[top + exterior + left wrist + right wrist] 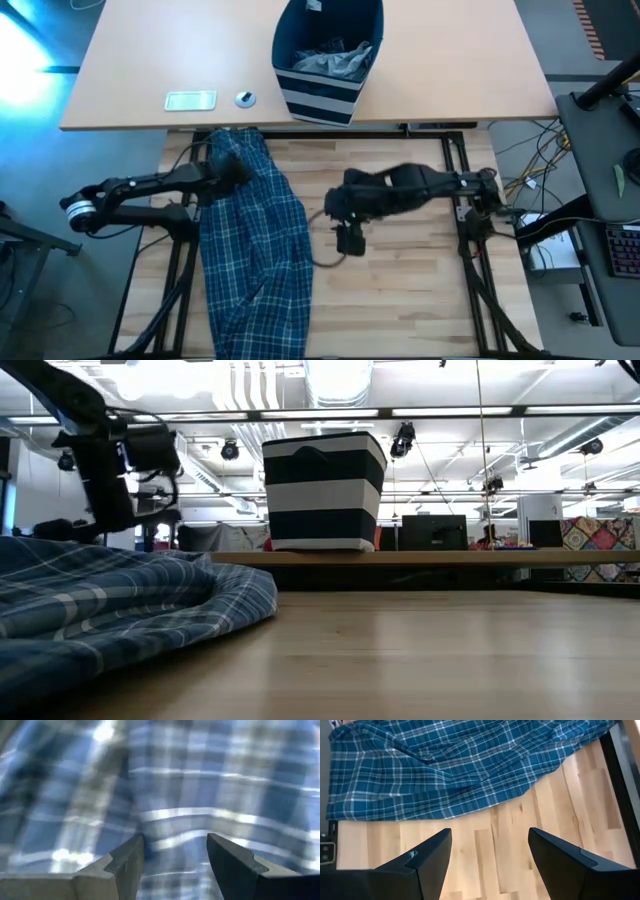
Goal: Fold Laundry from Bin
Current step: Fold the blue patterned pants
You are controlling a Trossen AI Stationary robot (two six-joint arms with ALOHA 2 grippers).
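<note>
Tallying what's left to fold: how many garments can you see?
2: blue plaid trousers spread on the wooden table's left side; grey cloth inside the bin on the far desk. More may lie hidden beneath it.

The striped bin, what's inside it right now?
From above, the bin holds crumpled grey cloth, lying near the bottom. Whatever lies under that grey cloth is covered, so more pieces cannot be ruled out.

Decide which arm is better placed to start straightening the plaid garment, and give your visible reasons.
Probably left: the left tool hangs open right over the plaid garment, while the open right tool is over bare wooden table beside it.
</note>
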